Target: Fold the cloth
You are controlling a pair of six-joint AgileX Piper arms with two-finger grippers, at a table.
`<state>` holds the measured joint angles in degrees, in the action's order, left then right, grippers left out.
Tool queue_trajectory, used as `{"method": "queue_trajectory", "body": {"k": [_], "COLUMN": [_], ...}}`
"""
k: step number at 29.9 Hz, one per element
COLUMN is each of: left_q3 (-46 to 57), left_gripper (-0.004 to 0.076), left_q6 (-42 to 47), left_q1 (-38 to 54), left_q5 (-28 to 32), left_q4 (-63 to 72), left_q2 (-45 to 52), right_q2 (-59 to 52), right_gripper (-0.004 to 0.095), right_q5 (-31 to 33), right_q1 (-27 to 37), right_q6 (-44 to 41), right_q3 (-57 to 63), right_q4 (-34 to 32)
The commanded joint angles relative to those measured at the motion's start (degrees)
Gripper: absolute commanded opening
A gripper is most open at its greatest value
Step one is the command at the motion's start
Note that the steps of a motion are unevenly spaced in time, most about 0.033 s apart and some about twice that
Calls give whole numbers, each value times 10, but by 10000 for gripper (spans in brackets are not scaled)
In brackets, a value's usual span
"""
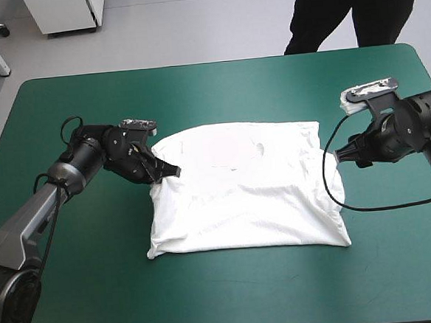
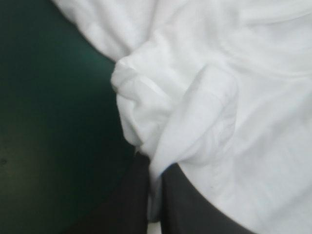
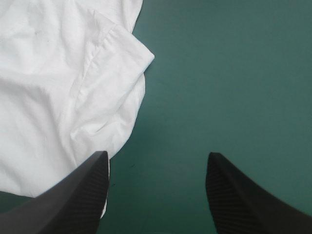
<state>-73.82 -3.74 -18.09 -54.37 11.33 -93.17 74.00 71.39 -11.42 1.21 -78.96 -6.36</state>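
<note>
Site: robot lab | Evidence: left arm (image 1: 51,189) and right arm (image 1: 427,113) flanked teal-green table (image 1: 218,87); white cabinet (image 1: 68,13) stood on grey floor (image 1: 206,29).

Pale grey floor (image 1: 213,28); white cabinet (image 1: 68,13) beyond teal-green table (image 1: 210,295).

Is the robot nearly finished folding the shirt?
Not yet. The T-shirt lies spread flat on the teal-green table, sleeves seemingly tucked in. The left gripper is pinching its left edge; the right gripper is open beside the other edge, holding nothing. The big folds into a bundle are left.
</note>
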Motion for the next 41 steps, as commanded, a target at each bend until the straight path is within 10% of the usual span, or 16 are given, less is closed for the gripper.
{"method": "queue_trajectory", "body": {"k": [1,19,30,41], "left_q3": [-19,-19,-41,-134], "left_gripper": [-9,3,544,557], "left_q6": [-24,-17,-38,-36], "left_q1": [-4,-77,-77,-81], "left_q5": [7,55,-20,-75], "left_q4": [68,21,24,20], "left_q2": [34,-99,-36,102], "right_q2": [-14,-14,-5,21], "right_gripper": [554,554,554,554], "right_q5": [-15,-11,-80,-242], "right_q1": [1,1,1,1], "right_q6": [3,5,-31,-44], "right_q3": [-18,-18,44,209], "right_q4": [-8,7,-46,-8]}}
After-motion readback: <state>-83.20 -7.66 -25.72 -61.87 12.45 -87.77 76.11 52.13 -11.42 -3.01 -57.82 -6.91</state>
